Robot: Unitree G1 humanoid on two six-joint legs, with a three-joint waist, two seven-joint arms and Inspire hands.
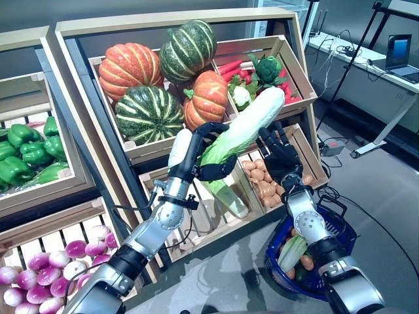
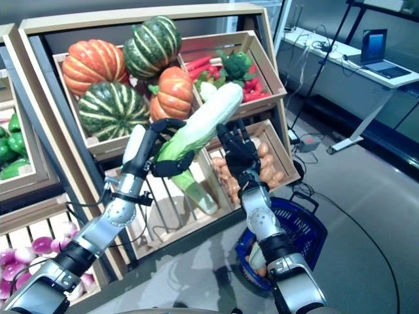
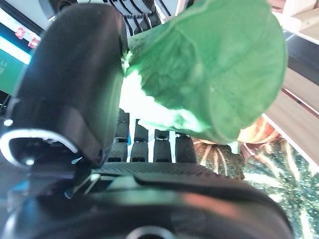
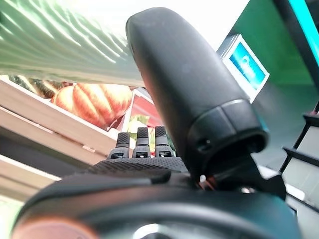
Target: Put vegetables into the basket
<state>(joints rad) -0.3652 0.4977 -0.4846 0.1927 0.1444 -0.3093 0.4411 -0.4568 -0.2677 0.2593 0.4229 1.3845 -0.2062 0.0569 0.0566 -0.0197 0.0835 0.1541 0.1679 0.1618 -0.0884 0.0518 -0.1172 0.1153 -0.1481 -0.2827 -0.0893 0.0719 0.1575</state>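
The left hand (image 1: pixel 211 156) is clenched around a long napa cabbage (image 1: pixel 243 125), fingers and thumb wrapped about its green leafy lower part, holding it tilted in the air in front of the wooden shelf (image 1: pixel 163 23), with its pale end pointing up toward the shelf's upper right crate. The left wrist view shows the green leaf end (image 3: pixel 214 74) pressed between the thumb and the row of fingers. The right hand (image 1: pixel 281 157) is raised just beside the cabbage with its fingers spread and straight, grasping nothing; from these views I cannot tell whether they touch the cabbage. A second pale green vegetable (image 1: pixel 228 193) lies in the slatted lower middle crate below the left hand. The blue basket (image 1: pixel 340 235) sits on the floor at the shelf's lower right corner, beneath the right forearm, and already holds a pale cabbage-like vegetable (image 1: pixel 291 254) and some orange pieces. The upper left crate of the shelf carries orange and striped green pumpkins (image 1: pixel 131 65), the upper right crate red peppers and broccoli (image 1: pixel 267 69), and the lower right crate potatoes (image 1: pixel 262 180). Green peppers (image 1: pixel 26 154) and purple turnips (image 1: pixel 39 265) fill the neighbouring shelf at the left.
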